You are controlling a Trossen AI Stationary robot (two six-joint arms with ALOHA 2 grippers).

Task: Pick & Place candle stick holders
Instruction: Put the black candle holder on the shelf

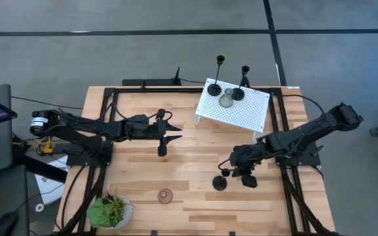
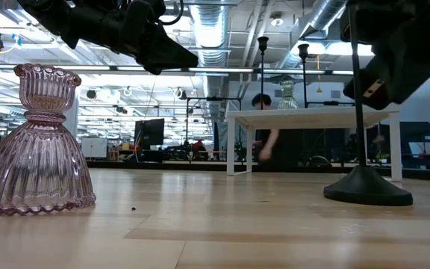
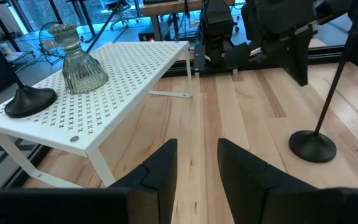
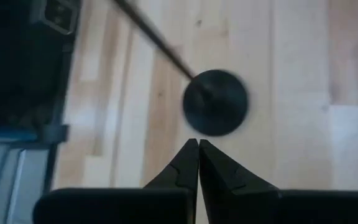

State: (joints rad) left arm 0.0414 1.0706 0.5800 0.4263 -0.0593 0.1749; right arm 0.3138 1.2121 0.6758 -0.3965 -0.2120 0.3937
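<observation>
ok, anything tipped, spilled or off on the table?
Nothing stands out. The tall black holder by the right end effector stands upright on the table, the pink glass holder is upright too, and three more sit upright on the white stand.

Low view: tall black holder (image 2: pixel 364 183) w/ stem top running off the pic edge in front of the right arm. Right wrist view: its stem is blurring. Person (image 2: pixel 263 142) behind the white stand (image 2: pixel 312 119) is showing smeared, half hidden.
</observation>
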